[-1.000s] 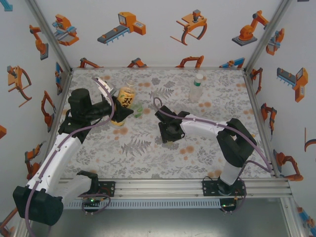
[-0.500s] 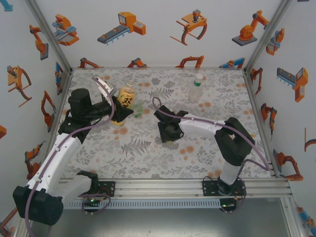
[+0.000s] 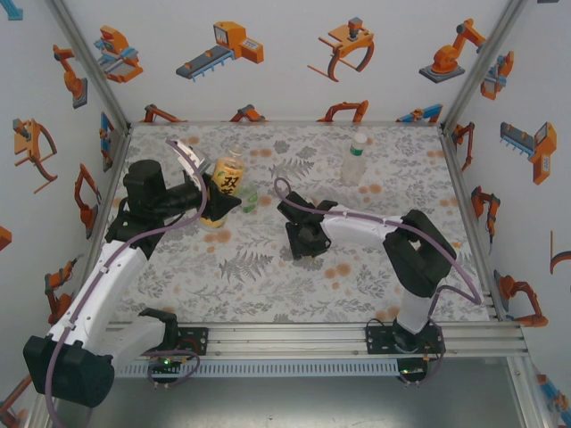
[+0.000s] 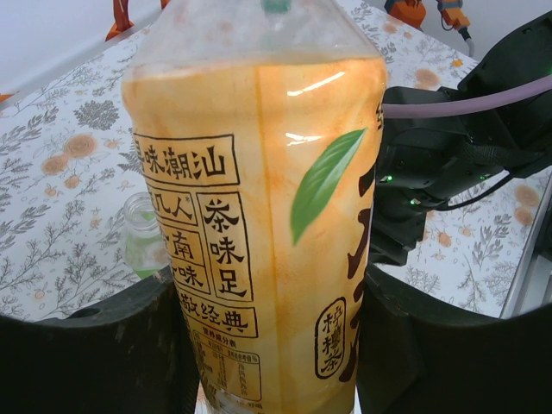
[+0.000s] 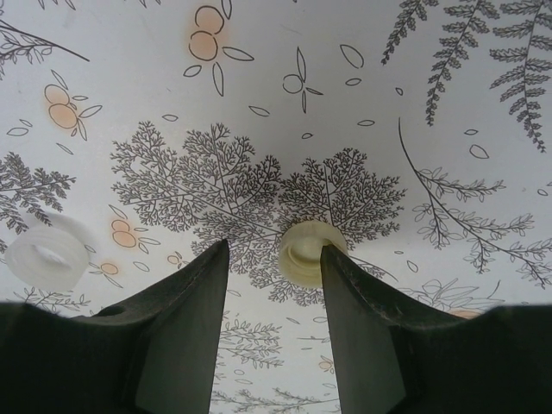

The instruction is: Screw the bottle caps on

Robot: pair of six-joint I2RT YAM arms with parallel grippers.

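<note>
Bottles stood on the far half of the floral desk [image 3: 268, 285]. The left claw [image 3: 211, 201] was closed on the yellow bottle [image 3: 228, 181] and held it upright near the far left corner. In the left wrist view its two dark fingers [image 4: 95, 354] pressed the lower part of the label from both sides. Just beside that bottle, toward the middle of the desk, stood the short green bottle [image 3: 249, 198]. Its mouth was open and bore no cap. The clear bottle [image 3: 354, 160] stood upright well apart from the other two, at the far right of centre. Whether a cap sat on it was too small to tell.

The right claw [image 3: 303, 239] hung low over the middle of the desk, pointing down. In the right wrist view it was open, with its tips close to the print. A pale cap [image 5: 309, 253] lay flat on the desk between its fingers, right against the finger at the view's right, with a clear gap to the other one. Nothing was gripped. A second cap, the white cap [image 5: 47, 256], lay on the desk outside the fingers at the view's left edge, well apart from the pale cap.
</note>
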